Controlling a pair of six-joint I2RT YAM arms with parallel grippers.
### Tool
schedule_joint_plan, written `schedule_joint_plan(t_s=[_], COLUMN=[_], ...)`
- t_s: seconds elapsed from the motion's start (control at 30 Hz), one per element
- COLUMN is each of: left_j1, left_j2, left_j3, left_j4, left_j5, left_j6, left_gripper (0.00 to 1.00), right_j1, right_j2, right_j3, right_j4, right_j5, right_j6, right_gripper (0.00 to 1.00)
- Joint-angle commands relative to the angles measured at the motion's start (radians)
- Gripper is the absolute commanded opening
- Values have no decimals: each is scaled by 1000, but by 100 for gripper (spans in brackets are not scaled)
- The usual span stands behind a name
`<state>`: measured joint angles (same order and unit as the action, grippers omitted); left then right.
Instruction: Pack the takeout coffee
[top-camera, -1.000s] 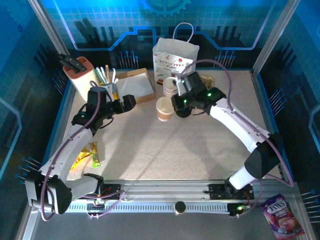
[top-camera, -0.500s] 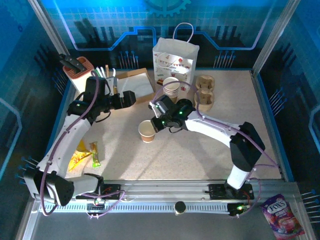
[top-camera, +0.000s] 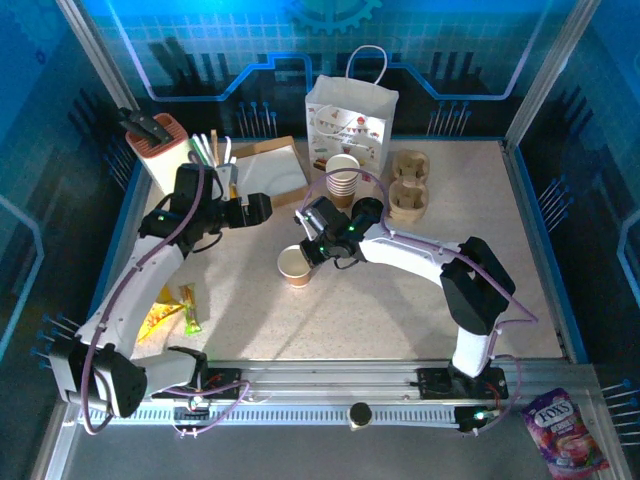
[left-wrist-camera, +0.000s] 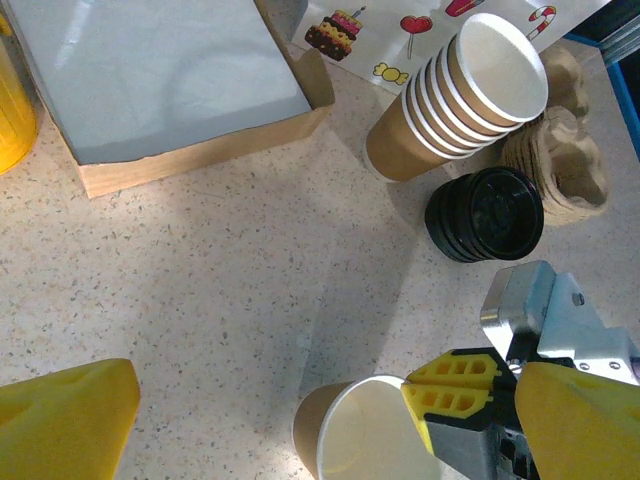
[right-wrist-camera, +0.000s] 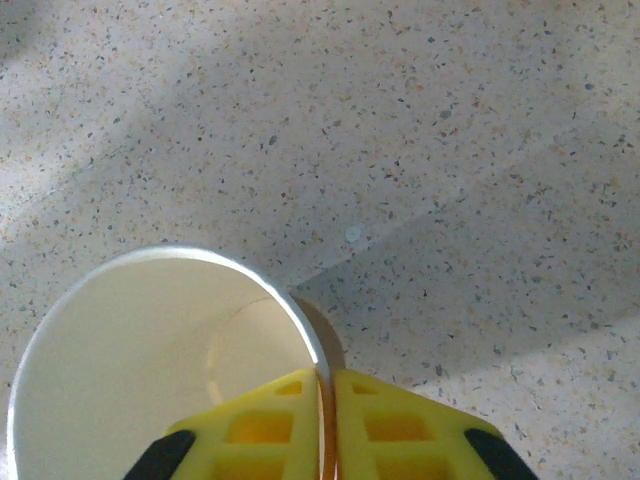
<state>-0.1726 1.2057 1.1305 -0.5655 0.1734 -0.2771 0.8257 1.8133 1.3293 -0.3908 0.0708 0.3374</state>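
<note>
Speckled table: a single open cup is standing near the middle; behind it a stack of cups is rising just beside a stack of black lids; a pulp carrier is lying to their right; a printed paper bag is standing at the far edge. At far left a cardboard tray is lying near a knife block; snack packets are lying by the left edge.

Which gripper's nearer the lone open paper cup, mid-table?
Right. The right gripper pinches the lone paper cup at its rim, one finger inside, one outside. The left gripper hangs open, apart, toward the cardboard tray.
</note>
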Motion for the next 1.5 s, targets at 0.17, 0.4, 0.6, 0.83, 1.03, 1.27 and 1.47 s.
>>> schedule_joint_plan(t_s=[0.17, 0.4, 0.6, 0.83, 1.03, 1.27, 1.47], left_j1=[8, -2, -43, -133, -140, -138, -131], left_j2=[-36, -45, -3, 152, 256, 240, 192], left_j3=[-22, 8, 97, 310, 400, 316, 239], left_j4=[42, 55, 3, -139, -208, -137, -71], left_j5=[32, 69, 68, -24, -214, -253, -167], left_j6=[33, -1, -1, 85, 147, 147, 158], left_gripper=[97, 96, 96, 97, 100, 100, 100], right_j1=[13, -22, -116, -226, -307, -390, -396], right_j2=[-61, -199, -276, -329, -332, -284, -149], right_j3=[16, 21, 39, 64, 70, 114, 249], right_j4=[-42, -74, -100, -99, -116, -131, -174], right_j5=[37, 77, 88, 59, 68, 29, 43], right_j6=[-44, -83, -129, -143, -129, -79, -70], right_gripper=[25, 43, 55, 62, 66, 69, 72])
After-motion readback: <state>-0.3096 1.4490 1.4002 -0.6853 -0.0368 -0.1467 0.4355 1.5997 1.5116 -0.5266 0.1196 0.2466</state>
